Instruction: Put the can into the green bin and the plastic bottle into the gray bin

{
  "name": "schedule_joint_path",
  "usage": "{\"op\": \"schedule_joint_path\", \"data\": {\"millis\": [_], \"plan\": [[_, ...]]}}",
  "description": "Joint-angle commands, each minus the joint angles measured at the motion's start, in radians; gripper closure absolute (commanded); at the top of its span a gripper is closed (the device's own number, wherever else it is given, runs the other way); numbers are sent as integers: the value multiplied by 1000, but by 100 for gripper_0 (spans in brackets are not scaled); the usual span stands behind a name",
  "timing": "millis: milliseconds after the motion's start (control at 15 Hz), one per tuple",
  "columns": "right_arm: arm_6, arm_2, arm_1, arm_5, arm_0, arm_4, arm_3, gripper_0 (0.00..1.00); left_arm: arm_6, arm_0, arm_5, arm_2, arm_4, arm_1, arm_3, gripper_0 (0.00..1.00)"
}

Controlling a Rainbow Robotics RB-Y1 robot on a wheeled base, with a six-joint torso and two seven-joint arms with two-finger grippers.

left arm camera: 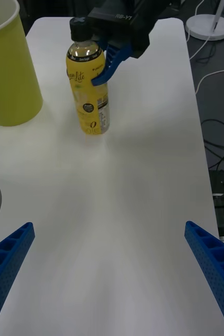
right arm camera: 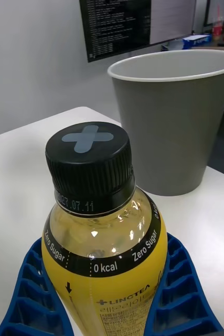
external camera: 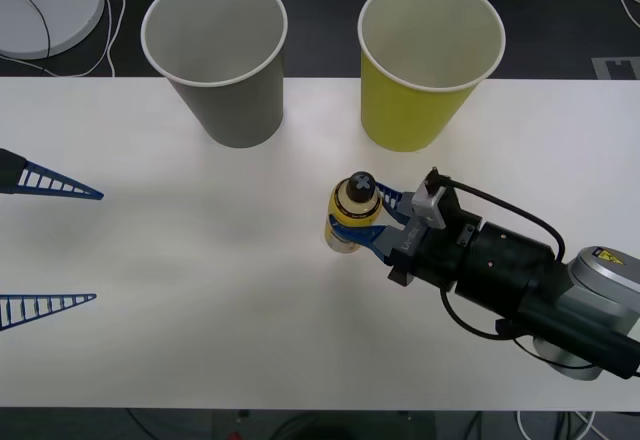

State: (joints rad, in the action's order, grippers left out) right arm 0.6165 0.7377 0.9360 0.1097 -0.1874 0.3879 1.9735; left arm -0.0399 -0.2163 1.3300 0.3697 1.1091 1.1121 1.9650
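Plastic bottle (external camera: pixel 352 214) sitting upright between the right gripper's (external camera: pixel 372 222) blue ribbed fingers (right arm camera: pixel 182 294), which are closed on its sides.

The step in hand looks like the pick: the bottle is still standing on the white table (external camera: pixel 200 290), between the jaws. Next it needs lifting and carrying to the gray bin (external camera: pixel 220 60), beyond the jaws and well apart; the green bin (external camera: pixel 428 70) is nearer. The left gripper (external camera: pixel 50 245) is waiting spread wide.
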Motion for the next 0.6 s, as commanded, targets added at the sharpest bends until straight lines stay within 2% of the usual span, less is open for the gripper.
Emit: {"op": "schedule_joint_path", "data": {"millis": [67, 467, 600], "plan": [[-20, -15, 53, -139, 36, -21, 131, 100, 0, 0, 0, 0, 0, 0, 0, 0], [-37, -37, 136, -441, 80, -90, 370, 100, 0, 0, 0, 0, 0, 0, 0, 0], [-26, -37, 156, -567, 82, -139, 465, 100, 0, 0, 0, 0, 0, 0, 0, 0]]}}
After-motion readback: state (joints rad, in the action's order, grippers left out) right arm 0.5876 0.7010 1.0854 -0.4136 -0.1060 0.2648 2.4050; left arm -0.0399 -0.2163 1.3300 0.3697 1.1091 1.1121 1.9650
